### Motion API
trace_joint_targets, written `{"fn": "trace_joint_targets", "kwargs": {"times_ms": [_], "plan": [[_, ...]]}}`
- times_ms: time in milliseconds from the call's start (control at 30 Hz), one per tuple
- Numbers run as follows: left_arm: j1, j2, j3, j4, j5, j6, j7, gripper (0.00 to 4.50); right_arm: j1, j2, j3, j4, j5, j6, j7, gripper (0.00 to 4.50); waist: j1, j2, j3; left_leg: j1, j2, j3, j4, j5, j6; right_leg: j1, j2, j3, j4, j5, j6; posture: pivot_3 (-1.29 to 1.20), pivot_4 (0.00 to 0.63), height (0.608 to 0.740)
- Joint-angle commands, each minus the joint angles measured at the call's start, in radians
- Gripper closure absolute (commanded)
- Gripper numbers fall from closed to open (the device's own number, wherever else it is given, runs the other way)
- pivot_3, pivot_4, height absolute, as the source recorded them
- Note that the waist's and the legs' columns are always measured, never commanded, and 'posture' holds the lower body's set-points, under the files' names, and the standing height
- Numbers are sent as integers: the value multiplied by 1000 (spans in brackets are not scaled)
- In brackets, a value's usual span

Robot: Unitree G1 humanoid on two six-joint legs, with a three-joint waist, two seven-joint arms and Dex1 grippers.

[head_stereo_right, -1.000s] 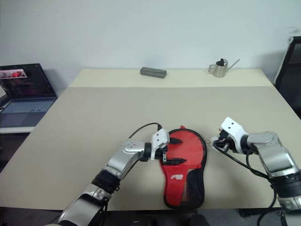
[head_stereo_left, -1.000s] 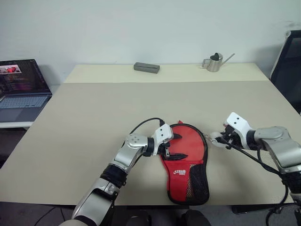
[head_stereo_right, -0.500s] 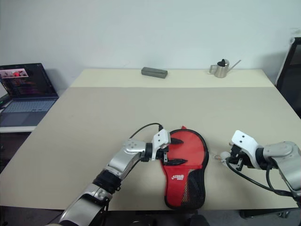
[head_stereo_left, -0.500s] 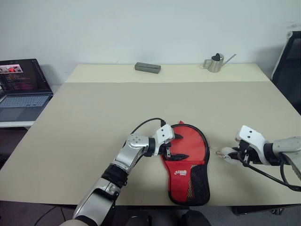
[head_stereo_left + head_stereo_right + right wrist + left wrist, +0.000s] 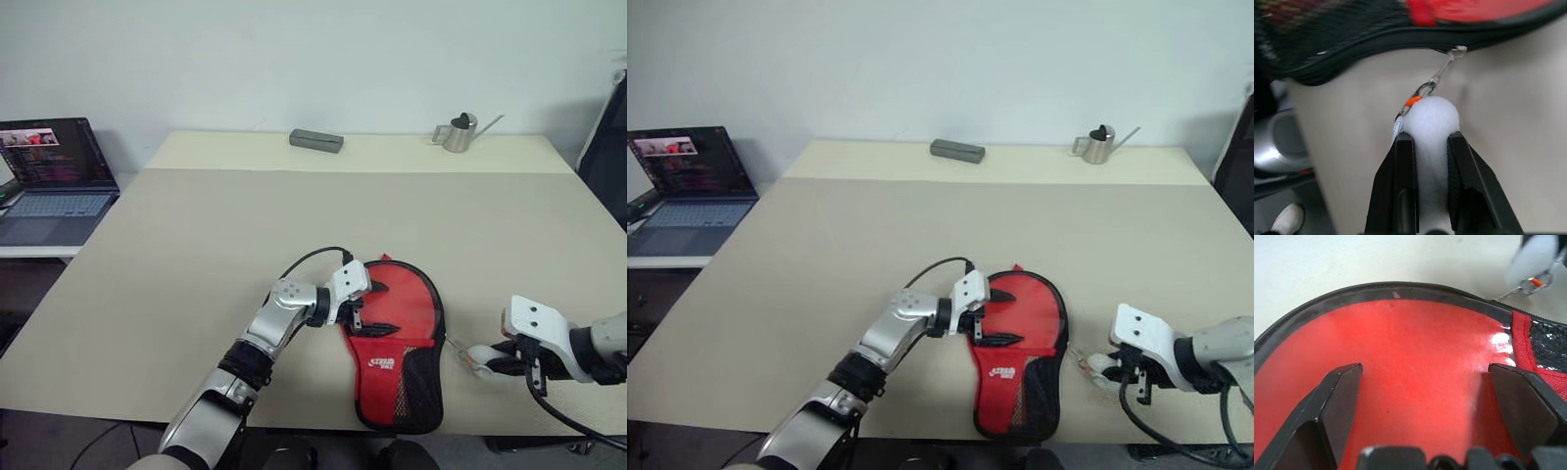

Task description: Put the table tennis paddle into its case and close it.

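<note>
At table's near edge: case [image 5: 397, 343] lies flat | my left gripper [image 5: 1425, 382] spread wide over its red face | right wrist view: my right gripper [image 5: 1429, 139] pinches white pom-pom [image 5: 1431, 117], zipper chain visible.

Right gripper [image 5: 487, 358], fingers clamped on white pom-pom [image 5: 1431, 117], now sits nearer table's [image 5: 196, 235] front edge than a second ago: from beside round head of case [image 5: 397, 343] down to level with its mesh part. Pom-pom and zipper pull [image 5: 1442, 73] travel with it along case's right rim. Right forearm swings outward, toward frame edge. Whole view shifts slightly; camera's move.
</note>
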Motion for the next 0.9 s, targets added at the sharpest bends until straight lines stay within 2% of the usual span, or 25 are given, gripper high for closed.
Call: {"fn": "trace_joint_targets", "kwargs": {"times_ms": [33, 300, 567, 900], "plan": [[38, -3, -74, 78, 66, 25, -12, 0, 86, -38, -41, -57, 17, -35, 71, 4171, 3, -1, 0, 0, -1, 0, 0, 0, 0, 0, -1, 0, 0, 0, 1, 0, 150, 740], [29, -10, -83, 89, 65, 21, -15, 0, 158, -28, -28, -99, 11, -68, 46, 4188, 4, -5, -3, 1, -15, -3, 1, -3, 6, 4, -15, -1, -1, -6, 10, 0, 150, 740], [25, -17, -84, 90, 63, 24, -7, 0, 201, -37, -19, -161, 38, -71, 68, 4188, 4, -7, -4, 1, -15, -4, 1, -3, 6, 5, -16, -1, -1, -6, 11, 0, 150, 740], [22, -19, -85, 98, 68, 20, -6, 0, 345, -57, -104, -266, 60, -86, 147, 4188, 3, -8, -5, 3, -15, -4, 1, -6, 10, 7, -16, -2, -1, -8, 13, 0, 150, 740]]}}
